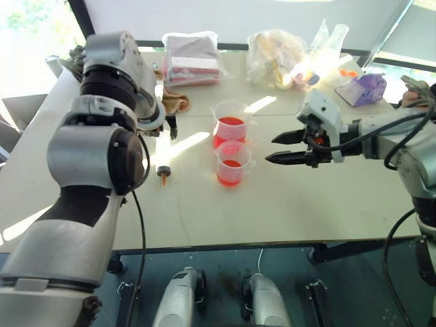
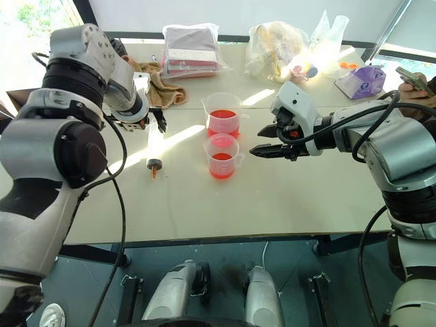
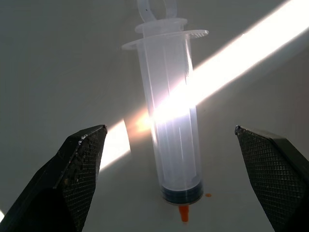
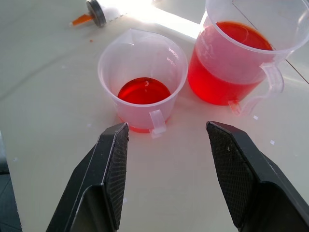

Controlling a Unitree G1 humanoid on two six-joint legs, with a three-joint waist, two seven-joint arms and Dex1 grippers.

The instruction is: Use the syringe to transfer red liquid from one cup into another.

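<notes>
Below the open left gripper (image 3: pixel 169 169) lies the syringe (image 3: pixel 171 121).

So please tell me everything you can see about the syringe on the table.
The syringe is a large clear plastic barrel with a wide flange, a white plunger pushed fully in, a dark seal at the front and a small orange tip. It looks empty. It lies flat on the pale table, in a strip of sunlight, to the robot's left of the two cups, not touching them. The left end effector hangs open above it, one finger on each side, with nothing gripped.
</notes>
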